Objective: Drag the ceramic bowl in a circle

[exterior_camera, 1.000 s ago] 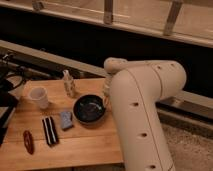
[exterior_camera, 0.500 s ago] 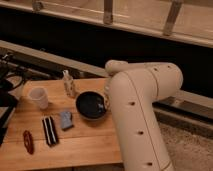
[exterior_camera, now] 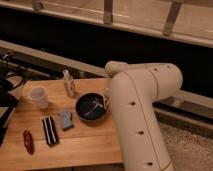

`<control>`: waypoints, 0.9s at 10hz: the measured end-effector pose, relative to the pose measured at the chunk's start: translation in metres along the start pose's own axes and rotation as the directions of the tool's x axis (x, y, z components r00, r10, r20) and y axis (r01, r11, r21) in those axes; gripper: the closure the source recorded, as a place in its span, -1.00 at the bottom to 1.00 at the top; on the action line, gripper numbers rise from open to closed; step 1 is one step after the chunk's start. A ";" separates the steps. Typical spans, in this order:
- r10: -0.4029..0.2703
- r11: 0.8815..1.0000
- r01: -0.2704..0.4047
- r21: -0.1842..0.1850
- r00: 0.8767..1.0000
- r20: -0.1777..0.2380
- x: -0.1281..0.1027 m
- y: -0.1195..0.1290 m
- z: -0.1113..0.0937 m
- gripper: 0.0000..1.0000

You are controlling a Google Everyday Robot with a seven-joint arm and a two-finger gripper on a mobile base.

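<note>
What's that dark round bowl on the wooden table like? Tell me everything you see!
The bowl is round, shallow and glossy black with faint light streaks inside, like glazed pottery. It sits upright and looks empty on the wooden table, near a small blue-grey thing and a little bottle. The robot's tool is at its rim, mostly hidden by the white arm.

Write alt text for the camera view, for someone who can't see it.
A white robot arm reaches over a wooden table, its pincer at the right rim of a dark ceramic bowl. A white cup and a small bottle stand to the bowl's left; a bluish pad, a black striped object and a red one lie nearer the front edge.
</note>
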 end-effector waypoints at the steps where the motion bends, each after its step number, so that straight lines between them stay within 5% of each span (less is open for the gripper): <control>1: -0.003 1.000 0.003 -0.001 1.000 0.000 0.000 0.001 0.000 1.00; 4: -0.005 1.000 0.005 -0.009 1.000 0.019 -0.003 0.005 -0.007 1.00; 9: 0.064 0.997 -0.058 -0.048 0.987 0.146 -0.038 -0.004 -0.044 1.00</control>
